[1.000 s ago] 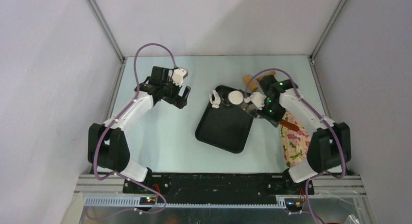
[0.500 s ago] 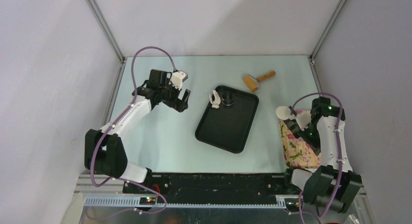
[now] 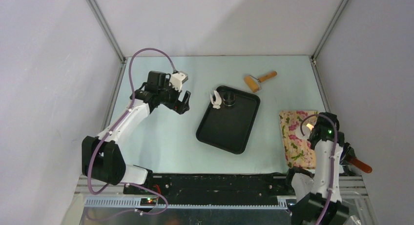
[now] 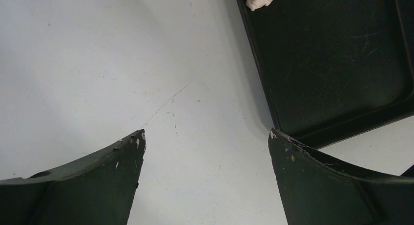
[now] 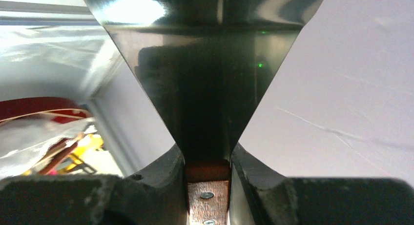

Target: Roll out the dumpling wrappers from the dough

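In the overhead view, the left gripper (image 4: 206, 133) is seen left of centre, held above the bare table (image 3: 166, 132) with its jaws spread wide and nothing between them. Just to its right, the dough (image 3: 215, 99), a small white ragged lump, is found at the upper left corner of the black tray (image 3: 224, 130), resting on the rim. A round cup (image 3: 229, 99) is set just beside it inside the tray. Further right, near the top of the table, a small roller (image 3: 258, 80) with a wooden handle is laid. A flowered cloth (image 3: 293, 137) is spread at the right edge. Just to the right of the cloth, the right gripper (image 5: 207, 161) is clamped on the brown handle of a shiny metal scraper (image 5: 205, 88). No dough can be made out on its blade.
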Controlling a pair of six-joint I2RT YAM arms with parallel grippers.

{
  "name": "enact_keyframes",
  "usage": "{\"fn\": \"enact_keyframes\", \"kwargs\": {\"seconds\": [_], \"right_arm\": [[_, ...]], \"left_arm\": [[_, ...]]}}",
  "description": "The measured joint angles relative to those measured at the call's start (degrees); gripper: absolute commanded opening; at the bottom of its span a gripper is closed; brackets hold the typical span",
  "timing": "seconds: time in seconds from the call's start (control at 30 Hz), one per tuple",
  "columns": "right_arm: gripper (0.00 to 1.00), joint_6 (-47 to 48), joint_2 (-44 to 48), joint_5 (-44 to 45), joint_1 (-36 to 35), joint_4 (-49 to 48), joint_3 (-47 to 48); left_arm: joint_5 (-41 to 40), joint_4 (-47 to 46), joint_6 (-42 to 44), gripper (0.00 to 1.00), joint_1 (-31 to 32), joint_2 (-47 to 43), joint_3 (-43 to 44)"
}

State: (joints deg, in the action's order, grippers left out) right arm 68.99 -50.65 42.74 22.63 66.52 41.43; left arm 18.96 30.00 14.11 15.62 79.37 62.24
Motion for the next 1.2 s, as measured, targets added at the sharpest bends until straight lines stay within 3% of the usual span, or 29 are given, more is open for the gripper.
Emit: {"fn": "enact_keyframes", "kwargs": {"seconds": [0.23, 0.43, 0.57, 0.87, 1.0, 1.1, 1.2], "right_arm": [[0.00, 29.38, 13.33, 15.15, -1.95, -29.68, -17.00], [0.00, 43.69, 13.38, 20.52, -6.12, -48.61, -24.72], [0.00, 47.78, 9.22, 21.94, -7.56, -55.76, -21.75], [0.00, 50.31, 2.12, 24.55, -9.27, -62.45, -2.71], [0.00, 47.82, -2.75, 25.27, -12.72, -52.17, 6.80], [0.00, 32.63, -10.34, 22.73, -16.52, -33.68, 19.04], [0.00, 10.84, -22.10, 12.76, -21.03, -9.88, 36.28]], "left_arm": [[1.09, -0.15, -0.04, 1.00, 0.00, -0.22, 0.00], [1.75, -0.20, -0.09, 1.00, 0.00, -0.24, 0.00], [2.10, -0.31, -0.09, 1.00, 0.00, -0.42, 0.00], [2.36, -0.79, -0.09, 1.00, 0.00, -0.63, 0.00], [2.51, -0.87, -0.07, 1.00, 0.00, -0.61, 0.00], [2.49, -0.98, -0.04, 1.00, 0.00, -0.46, 0.00], [2.47, -1.25, 0.09, 1.00, 0.00, 0.28, 0.00]]}}
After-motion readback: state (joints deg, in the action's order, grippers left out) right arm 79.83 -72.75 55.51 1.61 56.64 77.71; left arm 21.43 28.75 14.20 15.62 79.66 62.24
